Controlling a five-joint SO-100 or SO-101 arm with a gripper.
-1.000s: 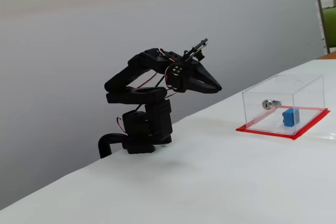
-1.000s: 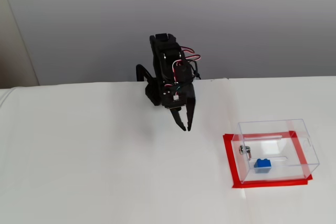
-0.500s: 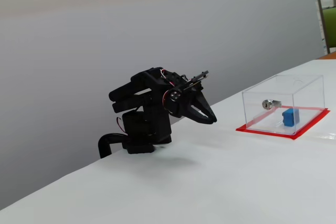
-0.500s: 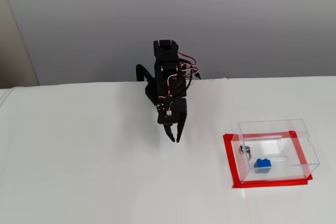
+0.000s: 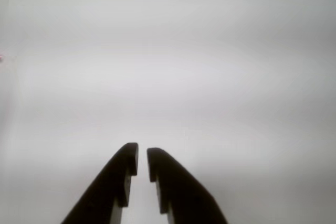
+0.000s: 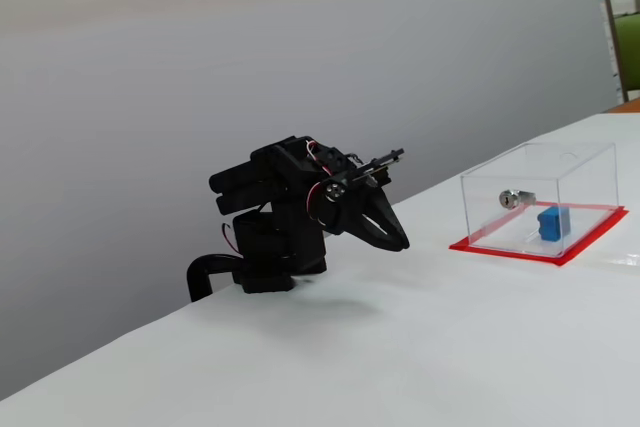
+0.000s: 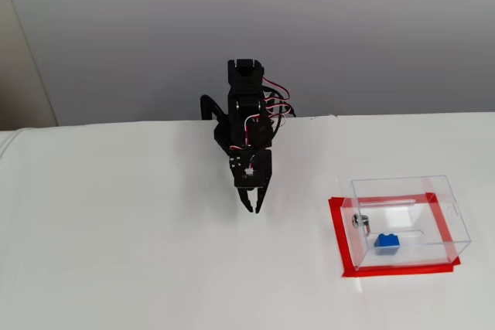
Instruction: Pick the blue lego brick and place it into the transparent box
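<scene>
Blue brick (image 7: 386,243) sits inside the box (image 7: 407,220), well apart from my gripper (image 7: 253,209), whose jaws are nearly pressed together, pinching nothing; I judge folding home cleanly just means keeping them low over bare table (image 6: 480,347).

An all-black arm (image 6: 275,207) is seen, with red and white cables looped at the wrist; two tapered black fingers (image 5: 118,182) are shown on the gripper (image 7: 252,209).

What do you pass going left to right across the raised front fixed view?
Gripper → silver knob → blue lego brick, which sits inside the transparent box.
</scene>
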